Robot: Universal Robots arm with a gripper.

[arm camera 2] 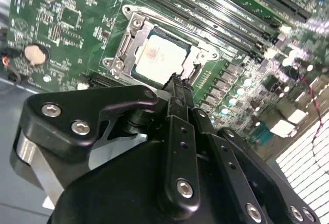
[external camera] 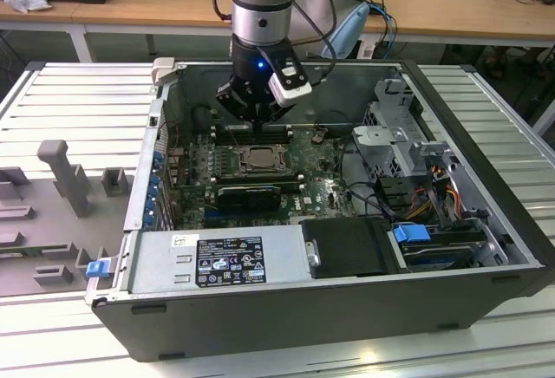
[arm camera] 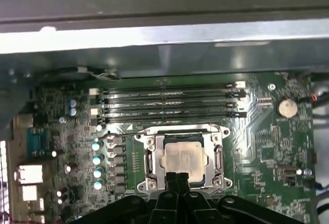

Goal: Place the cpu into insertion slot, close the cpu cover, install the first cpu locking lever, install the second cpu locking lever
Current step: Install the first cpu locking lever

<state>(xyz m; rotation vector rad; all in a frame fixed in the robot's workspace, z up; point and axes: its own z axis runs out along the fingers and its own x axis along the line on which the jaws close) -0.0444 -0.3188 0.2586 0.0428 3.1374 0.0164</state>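
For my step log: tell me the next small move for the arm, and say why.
Probably ease the gripper straight down toward the socket edge beneath it. The chip already lies flat in the socket, the metal cover seems to be down around it, and the shut jaws hover just above that edge. I cannot tell whether the cover is locked.

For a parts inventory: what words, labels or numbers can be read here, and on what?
No text reads clearly.
Black label on the power supply: print too small.
White sticker beside it: too small.
cpu top marking: blurred in both wrist views.
Motherboard lettering: blurred.
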